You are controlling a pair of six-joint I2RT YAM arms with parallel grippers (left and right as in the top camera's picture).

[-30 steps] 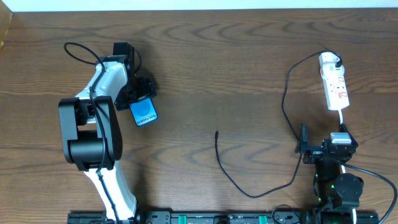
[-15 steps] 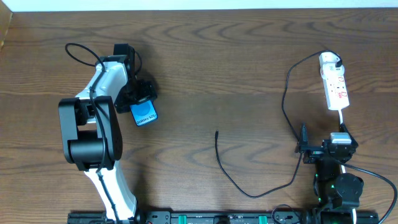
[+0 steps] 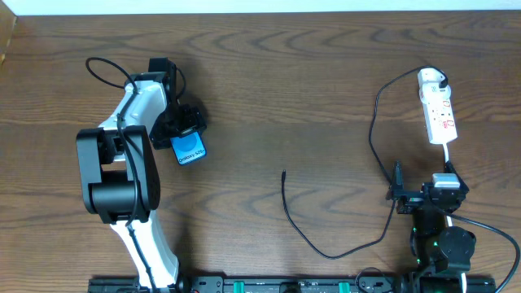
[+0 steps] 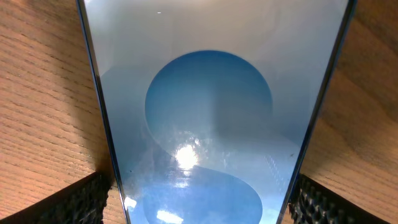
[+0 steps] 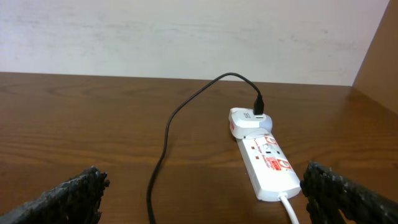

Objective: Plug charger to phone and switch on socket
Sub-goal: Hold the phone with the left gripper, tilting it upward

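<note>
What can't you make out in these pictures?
- The phone charging port: too small overhead, with the left gripper over one end; the left wrist view crops both ends.
- The socket switches, on or off: too small in overhead and right wrist views.
- Whether the left fingers press the phone: frame edge cuts contact off.

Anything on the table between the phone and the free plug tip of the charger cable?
Nothing. In the overhead view, only bare wooden table lies between the phone and the charger's plug tip.
</note>
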